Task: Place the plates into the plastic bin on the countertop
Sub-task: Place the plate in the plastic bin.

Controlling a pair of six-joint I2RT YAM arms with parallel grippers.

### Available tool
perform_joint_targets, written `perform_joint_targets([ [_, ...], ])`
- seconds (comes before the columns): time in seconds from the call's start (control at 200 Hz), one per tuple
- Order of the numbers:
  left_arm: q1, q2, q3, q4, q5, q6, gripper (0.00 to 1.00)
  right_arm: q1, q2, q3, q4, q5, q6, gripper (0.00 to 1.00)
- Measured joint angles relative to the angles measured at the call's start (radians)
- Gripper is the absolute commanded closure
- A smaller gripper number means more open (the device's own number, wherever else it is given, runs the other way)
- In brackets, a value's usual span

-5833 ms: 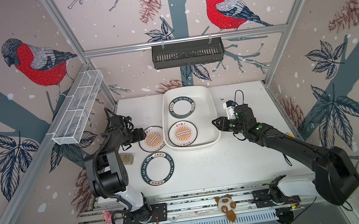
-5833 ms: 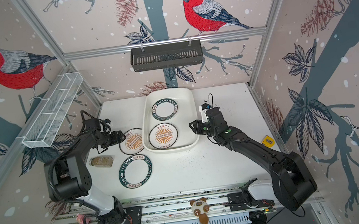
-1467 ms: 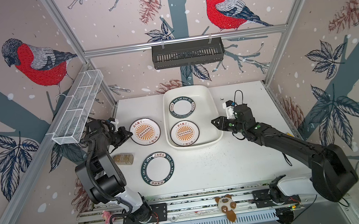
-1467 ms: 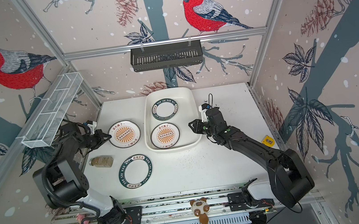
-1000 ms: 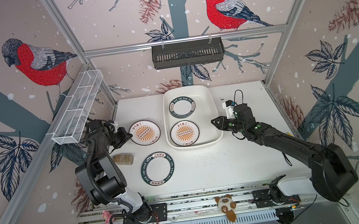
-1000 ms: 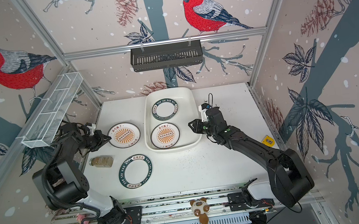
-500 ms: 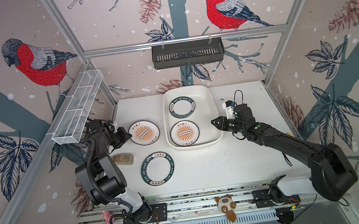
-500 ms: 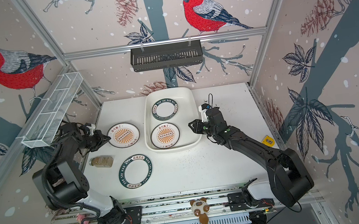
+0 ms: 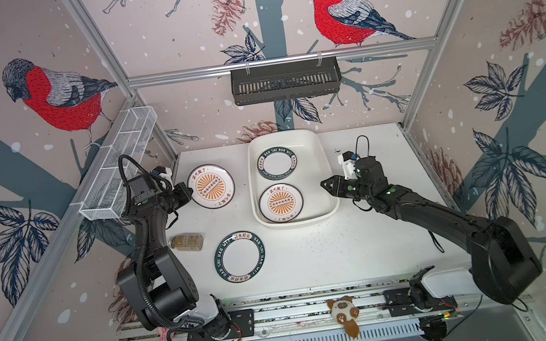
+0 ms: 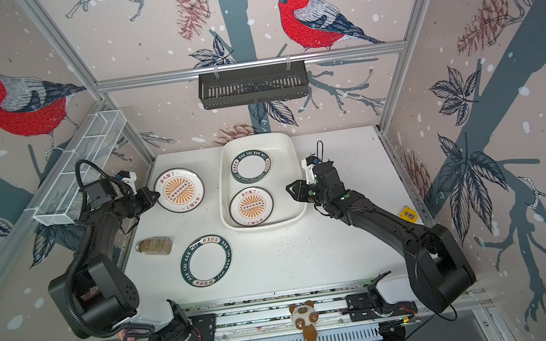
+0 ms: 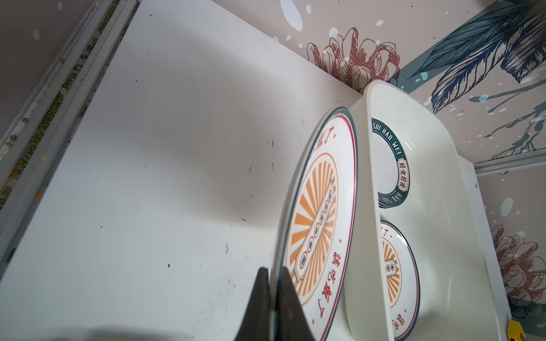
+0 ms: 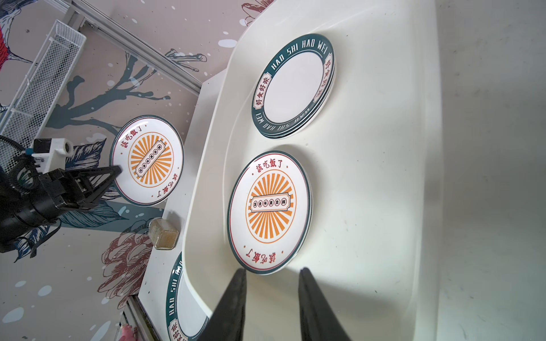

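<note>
My left gripper [image 9: 190,191] [image 11: 274,274] is shut on the rim of an orange sunburst plate [image 9: 211,186] [image 11: 319,212]. It holds the plate well above the countertop [image 9: 310,255], left of the plastic bin [image 9: 328,171] [image 10: 298,175]. Inside the bin lie a stack of green-rimmed plates [image 9: 277,163] [image 12: 292,85] and another sunburst plate [image 9: 281,203] [image 12: 270,212]. One green-rimmed plate [image 9: 239,257] [image 10: 206,261] lies on the countertop in front of the bin. My right gripper [image 9: 323,183] [image 12: 271,271] is open and holds nothing, over the bin's right rim.
A small jar [image 9: 186,242] lies on the countertop near the left arm. A white wire-mesh basket [image 9: 119,169] hangs on the left wall and a black slotted basket [image 9: 285,81] on the back wall. A plush toy [image 9: 344,315] sits on the front rail.
The left gripper first drew the sunburst plate left, away from the bin. In the last half second it has raised the plate a little. The right arm has not moved.
</note>
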Motion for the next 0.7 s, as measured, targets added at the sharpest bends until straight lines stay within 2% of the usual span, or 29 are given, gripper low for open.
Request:
perform_joint_targets([
  [0.335, -0.056, 0.014, 0.005, -0.002, -0.035, 0.012, 1.0, -0.002, -0.002, 0.002, -0.001, -0.001, 0.0, 0.68],
  [0.7, -0.1, 0.01, 0.074, -0.003, -0.053, 0.021, 1.0, -0.004, 0.011, 0.034, -0.005, -0.012, -0.004, 0.68],
])
